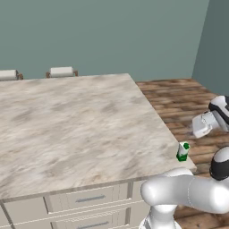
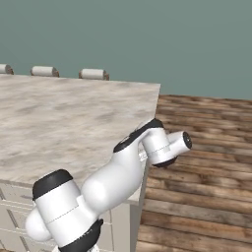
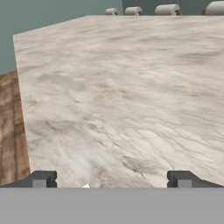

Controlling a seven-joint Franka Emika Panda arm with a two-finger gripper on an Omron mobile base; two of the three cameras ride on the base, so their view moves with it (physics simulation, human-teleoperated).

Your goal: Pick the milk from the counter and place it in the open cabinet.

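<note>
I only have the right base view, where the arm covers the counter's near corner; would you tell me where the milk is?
Observer: In the left base view the milk stands upright on the counter, at its near right corner, close to the edge.
Operator: Thank you. Is the pincer gripping it?
Observer: No. In the hand view the pincer is open, with its fingertips wide apart and marble counter between them.
</note>
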